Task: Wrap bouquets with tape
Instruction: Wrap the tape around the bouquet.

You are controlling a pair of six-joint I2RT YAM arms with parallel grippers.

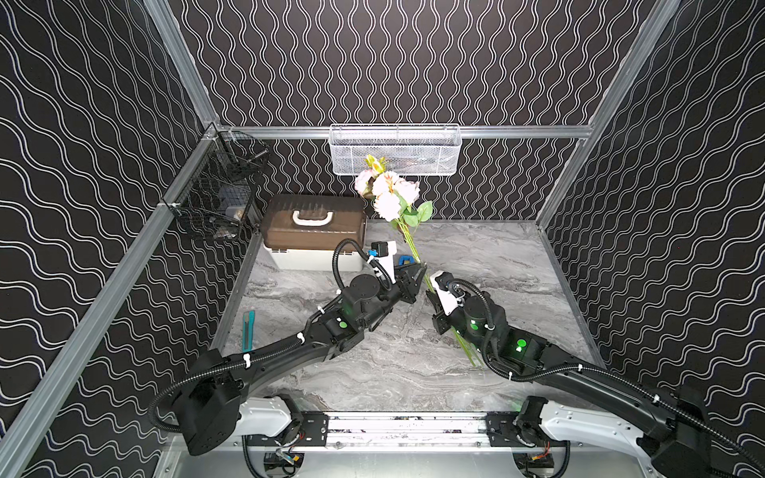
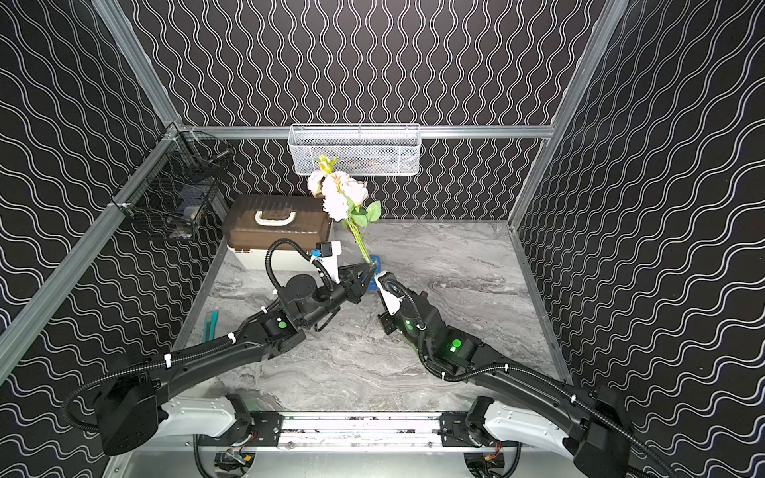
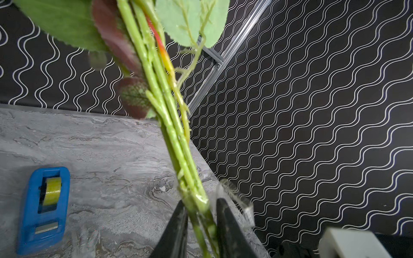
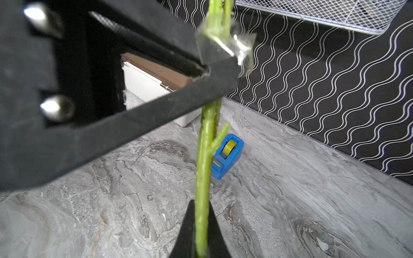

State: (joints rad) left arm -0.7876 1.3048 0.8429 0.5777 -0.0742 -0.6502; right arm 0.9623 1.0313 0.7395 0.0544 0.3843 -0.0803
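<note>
Right gripper [image 4: 201, 203] clamps the tilted bouquet stems [image 4: 204, 156] low; left gripper [image 3: 201, 201], just above, straddles them at the tape strip [image 4: 244, 48], grip unclear.

text: none readable | labels, brands: none | numbers, signs: none

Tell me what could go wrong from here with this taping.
1. The strip of clear tape is crumpled, and its loose end lies against the left gripper. It may stick to the finger rather than the stems.
2. The right gripper pinches the bouquet of pale pink and cream flowers on thin green stems low down. The tilted, top-heavy bunch may pivot or slip.
</note>
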